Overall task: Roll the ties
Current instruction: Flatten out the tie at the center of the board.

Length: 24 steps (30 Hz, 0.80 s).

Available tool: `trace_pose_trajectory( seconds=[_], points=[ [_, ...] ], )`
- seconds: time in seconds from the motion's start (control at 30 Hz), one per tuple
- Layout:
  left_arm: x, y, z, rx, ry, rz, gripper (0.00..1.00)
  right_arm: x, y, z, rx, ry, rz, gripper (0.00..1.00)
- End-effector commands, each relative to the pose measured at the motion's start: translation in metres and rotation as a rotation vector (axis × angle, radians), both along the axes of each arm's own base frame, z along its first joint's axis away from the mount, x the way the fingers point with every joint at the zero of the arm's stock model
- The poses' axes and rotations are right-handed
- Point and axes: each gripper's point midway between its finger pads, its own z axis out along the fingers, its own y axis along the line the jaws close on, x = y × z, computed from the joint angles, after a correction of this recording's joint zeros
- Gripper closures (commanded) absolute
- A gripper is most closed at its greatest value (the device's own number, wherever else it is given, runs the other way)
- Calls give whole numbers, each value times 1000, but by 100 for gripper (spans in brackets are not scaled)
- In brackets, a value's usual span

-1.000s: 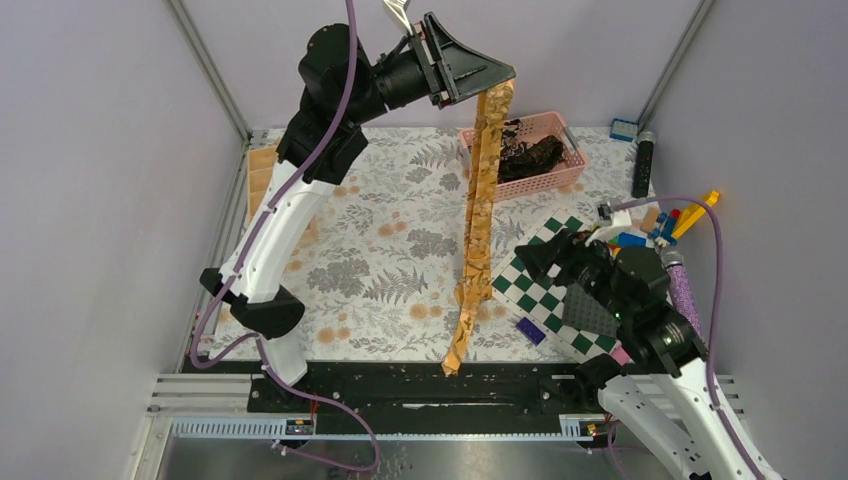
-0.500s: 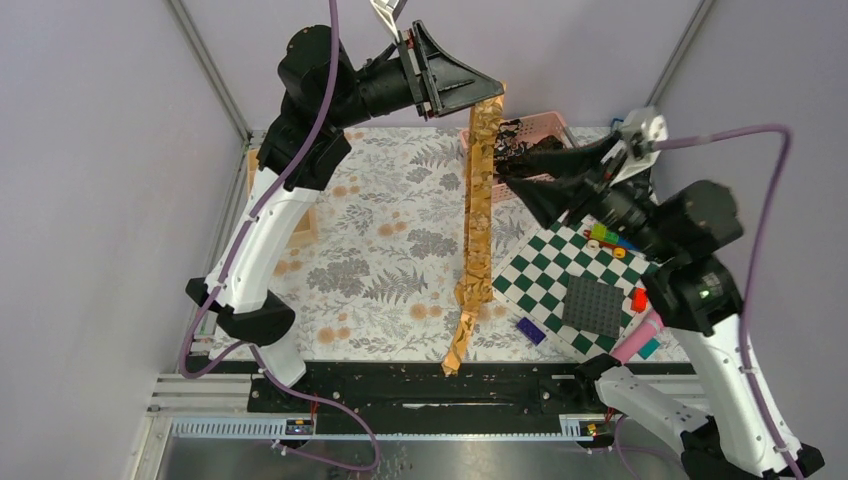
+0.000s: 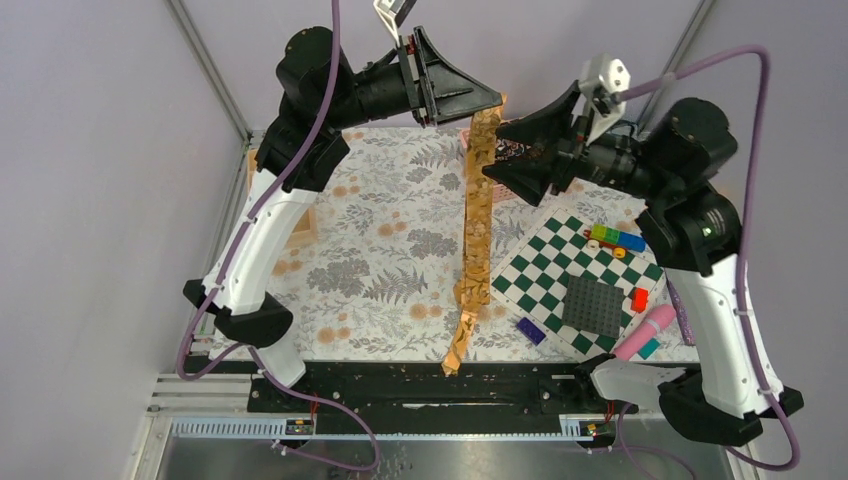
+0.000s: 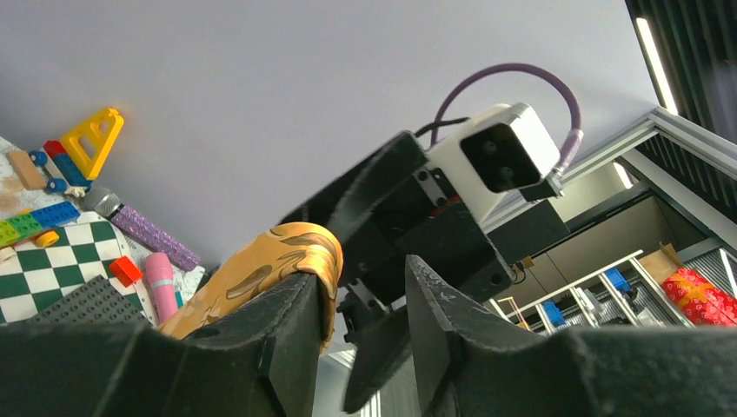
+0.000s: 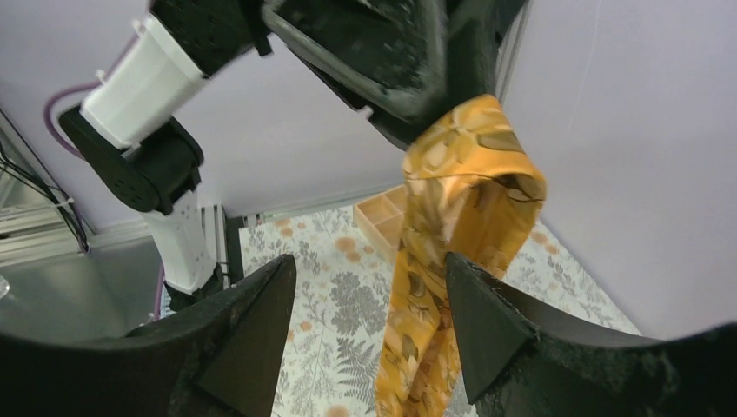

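Note:
A golden-tan tie [image 3: 478, 230] hangs from high at the back down to the table's front edge. Its top end is draped over one finger of my left gripper [image 3: 490, 100]. In the left wrist view the tie [image 4: 261, 269] folds over the left finger, and my left gripper [image 4: 361, 274] shows an open gap between its jaws. My right gripper [image 3: 492, 150] is raised just right of the tie's top, jaws wide open. In the right wrist view the tie [image 5: 443, 226] hangs beyond the jaws of my right gripper [image 5: 369, 261], close to the right finger; nothing is gripped.
A floral mat [image 3: 380, 260] covers the table. A green-and-white checkered board [image 3: 540, 270] lies at the right with a grey baseplate [image 3: 592, 305], coloured bricks and a pink cylinder [image 3: 645, 330]. A pink basket [image 3: 500, 192] is mostly hidden behind the right gripper.
My right arm rose from low over the checkered board to the tie's top end beside the left gripper. The left gripper shifted slightly left with the tie still hanging from it.

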Motion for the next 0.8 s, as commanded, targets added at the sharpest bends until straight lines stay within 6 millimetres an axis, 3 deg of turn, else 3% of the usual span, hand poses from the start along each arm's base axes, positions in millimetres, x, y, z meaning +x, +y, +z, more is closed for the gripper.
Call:
trace_pose_trajectory(
  seconds=[0.0, 0.4, 0.53, 0.67, 0.77],
  points=[
    [-29, 22, 27, -63, -77, -24, 62, 4, 3, -3, -37, -36, 21, 30],
    [-26, 19, 26, -69, -74, -25, 62, 5, 15, -24, -44, 14, 102, 42],
    [-23, 18, 25, -72, -77, -13, 62, -2, 19, -25, -35, 49, 158, 56],
    [-17, 17, 23, -70, -82, 6, 62, -6, 20, -18, 0, 48, 175, 84],
    [-14, 15, 21, -67, -79, 14, 62, -11, 19, -12, 20, 43, 182, 92]
  ],
)
